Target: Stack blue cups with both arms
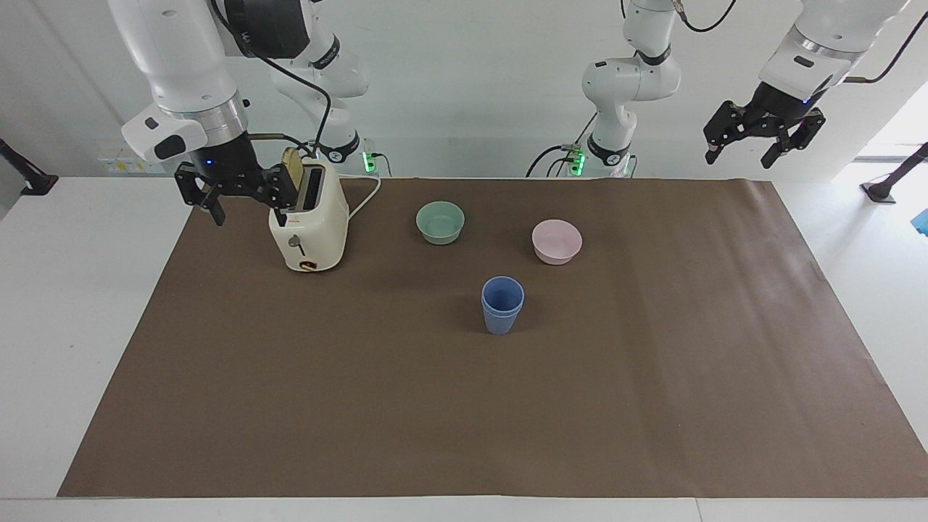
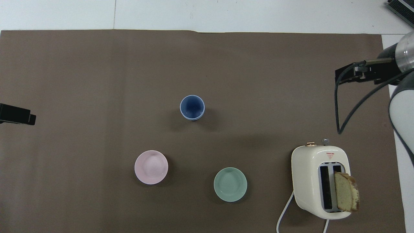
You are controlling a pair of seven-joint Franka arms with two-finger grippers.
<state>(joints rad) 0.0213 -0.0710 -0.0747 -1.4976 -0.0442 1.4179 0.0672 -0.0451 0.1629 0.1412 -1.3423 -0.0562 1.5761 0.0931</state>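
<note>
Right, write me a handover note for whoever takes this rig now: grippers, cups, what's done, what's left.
Right gripper: open, empty, raised beside the toaster at the right arm's end of the table.
Left gripper: open, empty, raised over the left arm's end; that arm waits.
Blue cups: nested one inside the other, upright on the brown mat, farther from the robots than the green bowl and pink bowl.
Done: the stack appears complete, and nothing is held.
Left: apparently nothing but parking the arms.
</note>
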